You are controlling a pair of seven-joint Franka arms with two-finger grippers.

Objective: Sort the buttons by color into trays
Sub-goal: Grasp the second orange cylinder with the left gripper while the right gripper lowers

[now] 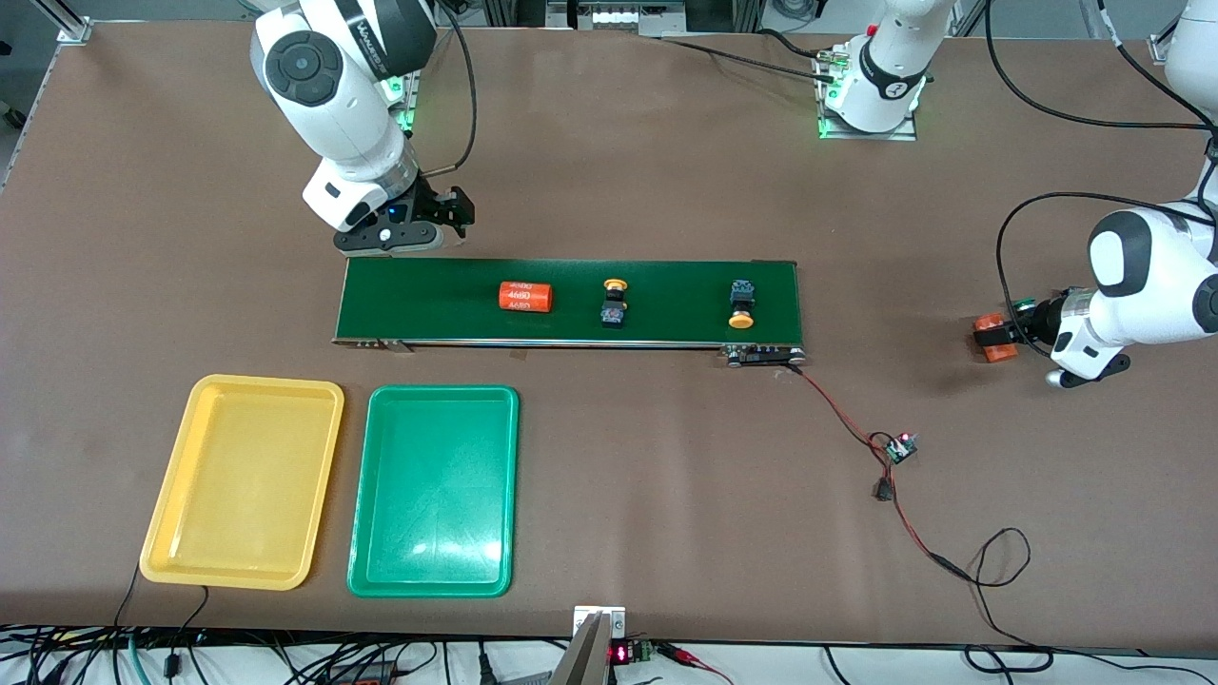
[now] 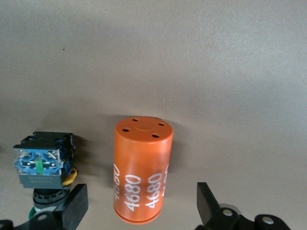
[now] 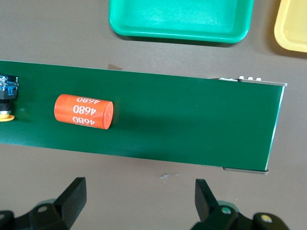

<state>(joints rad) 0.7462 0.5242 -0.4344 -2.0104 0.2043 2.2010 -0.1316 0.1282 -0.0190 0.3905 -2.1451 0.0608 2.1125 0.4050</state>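
Yellow tray (image 1: 244, 480): empty, nearest the front camera, at the right arm's end of the table.
Green tray (image 1: 434, 491): empty, just beside the yellow one, toward the left arm's end.
Right gripper (image 1: 419, 221): hovers over the bare table just off the conveyor belt (image 1: 571, 303), near its end by the trays; fingers apart, holding nothing.
Orange cylinder on belt (image 1: 526, 297): marked 4680, lying on its side; not a button.
Yellow button, first (image 1: 615, 303): on the belt, mid-length, lying on its side.
Yellow button, second (image 1: 741, 304): on the belt, toward the left arm's end, cap pointing toward the front camera.
Left gripper (image 1: 999, 335): low over the table, well apart from the belt; fingers spread, straddling an orange cylinder (image 2: 142, 168) lying on its side without clamping it.
Green button (image 2: 44, 168): on the table just beside that cylinder, close to one finger.
Risk, left: closing here would probably seize the cylinder, or knock the button aside.
Risk, right: if the belt moves, the cylinder arrives first and may be picked by mistake.
Risk, general: a sideways button could slip from a pinch.
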